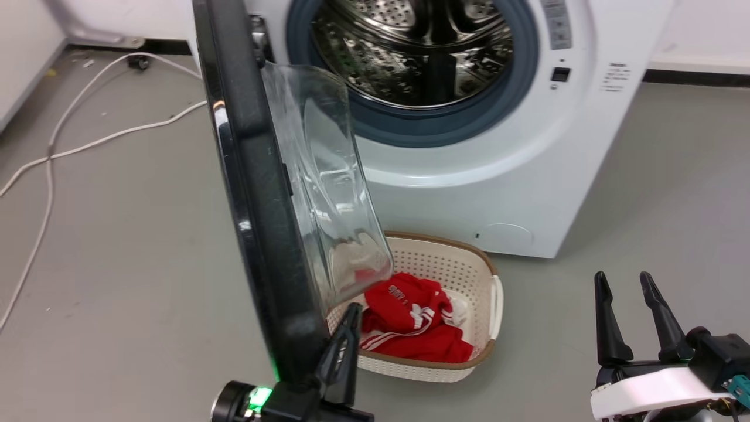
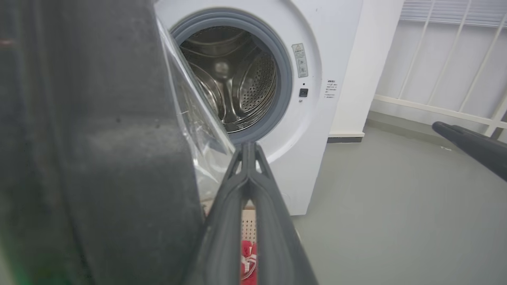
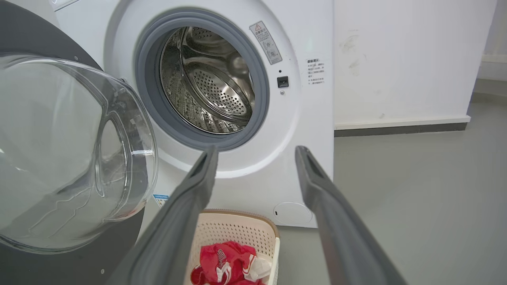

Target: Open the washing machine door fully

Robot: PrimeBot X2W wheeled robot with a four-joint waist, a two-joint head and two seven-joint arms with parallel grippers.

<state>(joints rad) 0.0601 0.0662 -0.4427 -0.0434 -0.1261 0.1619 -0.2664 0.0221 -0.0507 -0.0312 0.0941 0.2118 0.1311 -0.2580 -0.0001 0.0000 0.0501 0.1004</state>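
With our left gripper [image 1: 350, 316] jaws pressed together just inside the washing machine door [image 1: 258, 193], which stands halfway out from the washing machine [image 1: 527, 176], we should push it wider slowly, away from the laundry basket [image 1: 469, 269].

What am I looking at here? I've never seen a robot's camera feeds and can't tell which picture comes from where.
You see one moment through three cameras on a two-armed wheeled robot. The head view looks down at a white washing machine whose black, glass-bowled washing machine door stands swung out, the steel drum exposed. On the grey floor sits a cream laundry basket with red clothing. The other two pictures come from cameras on each wrist, looking along the fingers. The left gripper, fingers closed together, sits against the door's inner side, gripping nothing. The right gripper is open, holds nothing, and is off to the side.
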